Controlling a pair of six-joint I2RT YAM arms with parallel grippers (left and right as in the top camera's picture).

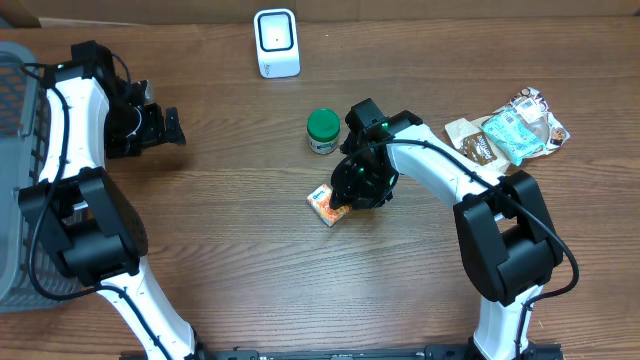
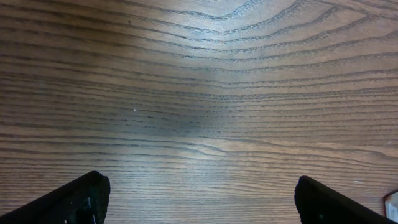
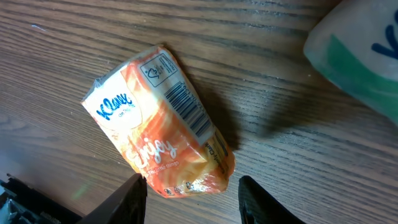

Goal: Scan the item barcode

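Note:
An orange and white Kleenex tissue pack (image 1: 325, 206) (image 3: 161, 134) lies flat near the middle of the table. Its barcode (image 3: 189, 109) faces up along one long side. My right gripper (image 1: 346, 206) (image 3: 193, 190) hovers over the pack's near end. Its two black fingers (image 3: 134, 199) straddle that end with a little gap on each side, open and gripping nothing. The white scanner (image 1: 277, 42) stands at the back of the table. Over at the left, my left gripper (image 1: 170, 128) (image 2: 199, 190) is wide open above bare wood.
A green-lidded jar (image 1: 322, 130) (image 3: 360, 56) stands just behind the pack, close to the right arm. Several snack packets (image 1: 510, 135) lie at the right. A grey basket (image 1: 15, 150) sits at the left edge.

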